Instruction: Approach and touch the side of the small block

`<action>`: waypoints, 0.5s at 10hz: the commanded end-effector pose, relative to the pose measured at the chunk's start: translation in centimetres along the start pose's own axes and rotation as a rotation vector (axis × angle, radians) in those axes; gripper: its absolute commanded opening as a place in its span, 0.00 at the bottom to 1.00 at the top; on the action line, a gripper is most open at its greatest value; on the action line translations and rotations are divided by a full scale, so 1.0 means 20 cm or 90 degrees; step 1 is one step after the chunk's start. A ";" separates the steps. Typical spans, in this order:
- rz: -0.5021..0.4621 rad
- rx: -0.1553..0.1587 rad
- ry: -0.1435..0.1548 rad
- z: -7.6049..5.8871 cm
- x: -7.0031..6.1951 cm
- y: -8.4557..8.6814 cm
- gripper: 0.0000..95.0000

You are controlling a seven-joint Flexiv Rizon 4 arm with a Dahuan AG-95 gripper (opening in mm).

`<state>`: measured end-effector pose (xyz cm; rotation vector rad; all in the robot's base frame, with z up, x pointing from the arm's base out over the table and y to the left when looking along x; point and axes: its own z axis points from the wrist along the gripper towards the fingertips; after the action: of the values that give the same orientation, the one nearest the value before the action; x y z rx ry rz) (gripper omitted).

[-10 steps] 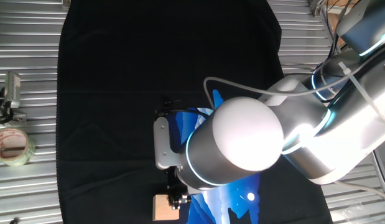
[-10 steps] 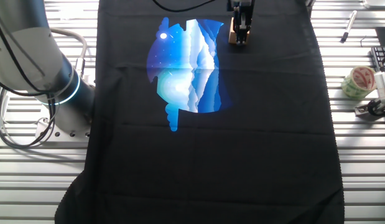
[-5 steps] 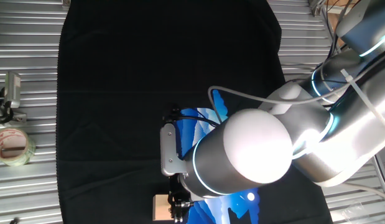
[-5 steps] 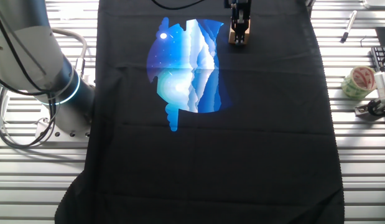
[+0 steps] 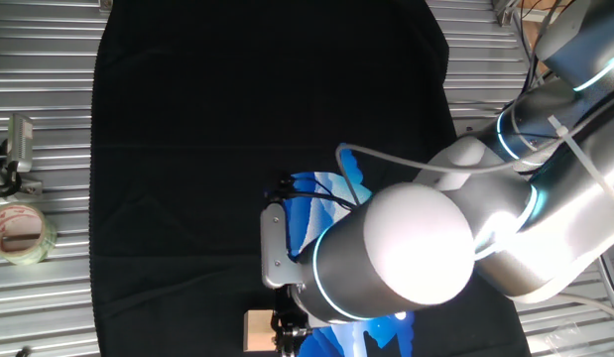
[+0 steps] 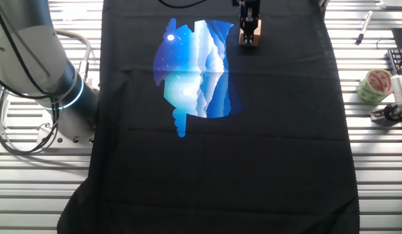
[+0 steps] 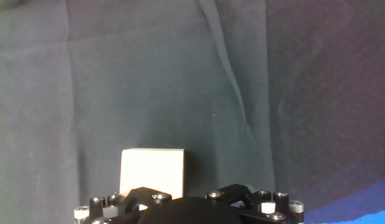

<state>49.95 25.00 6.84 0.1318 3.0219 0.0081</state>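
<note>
The small block (image 5: pixel 255 330) is a pale wooden cube on the black cloth, at the bottom edge of one fixed view. In the other fixed view the block (image 6: pixel 249 40) sits at the top, right of the blue print. My gripper (image 6: pixel 251 22) stands directly behind and over it, with its fingers looking closed together, and its tip is at the block's side. In one fixed view the gripper (image 5: pixel 288 326) looks right against the block's right side, largely hidden by my arm. In the hand view the block (image 7: pixel 152 171) lies just ahead of the gripper body (image 7: pixel 186 213); the fingertips are out of sight.
A black cloth (image 6: pixel 220 162) with a blue and white print (image 6: pixel 194 71) covers the slatted metal table. A roll of tape (image 5: pixel 17 233) and a metal clamp (image 5: pixel 17 149) lie off the cloth; the tape roll (image 6: pixel 374 84) and a pen (image 6: pixel 364 27) show in the other view.
My arm has shifted a little toward the lower right in one fixed view, moving the gripper away from the block. The block has not moved.
</note>
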 end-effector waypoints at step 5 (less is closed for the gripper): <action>-0.007 0.007 -0.048 0.06 0.04 0.04 1.00</action>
<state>49.16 26.23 5.24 0.1154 2.9472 -0.0133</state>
